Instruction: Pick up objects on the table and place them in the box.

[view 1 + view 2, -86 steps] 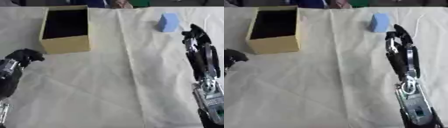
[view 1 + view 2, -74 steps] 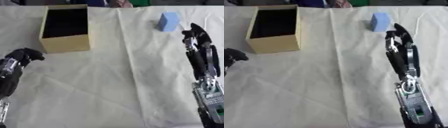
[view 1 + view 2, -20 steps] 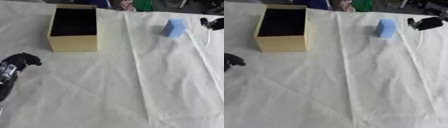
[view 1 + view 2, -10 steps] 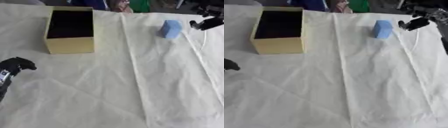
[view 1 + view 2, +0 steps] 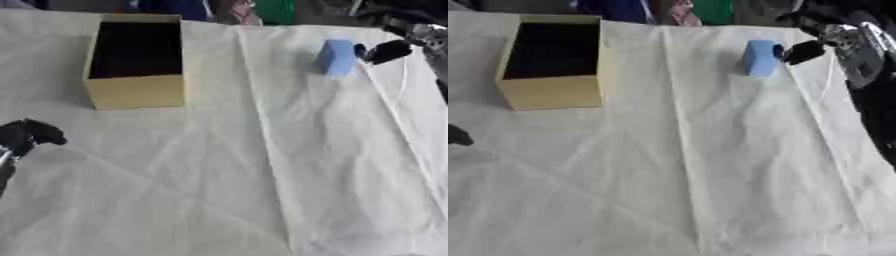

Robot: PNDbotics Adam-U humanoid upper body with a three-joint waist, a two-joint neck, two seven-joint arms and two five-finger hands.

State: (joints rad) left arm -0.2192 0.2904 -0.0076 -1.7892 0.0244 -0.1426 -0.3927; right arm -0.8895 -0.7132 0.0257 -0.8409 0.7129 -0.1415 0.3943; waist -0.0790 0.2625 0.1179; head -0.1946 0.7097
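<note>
A creased, matt white cloth covers the worktop. The box looks like matt yellowish cardboard, dark inside. The pale blue block appears soft and matt, like foam. The right hand is black, slightly glossy.

A desk fills nearly the whole scene, covered by a pale cream cloth. The cloth is creased: one long fold runs from the far edge toward the near edge a little right of the middle, another slants along the right side, and fainter wrinkles cross the near left part. Light falls evenly and softly, with mild shadows. Along the far edge, past the desk, lies a dark strip with blurred shapes, one blue and one green; what they are cannot be told.
</note>
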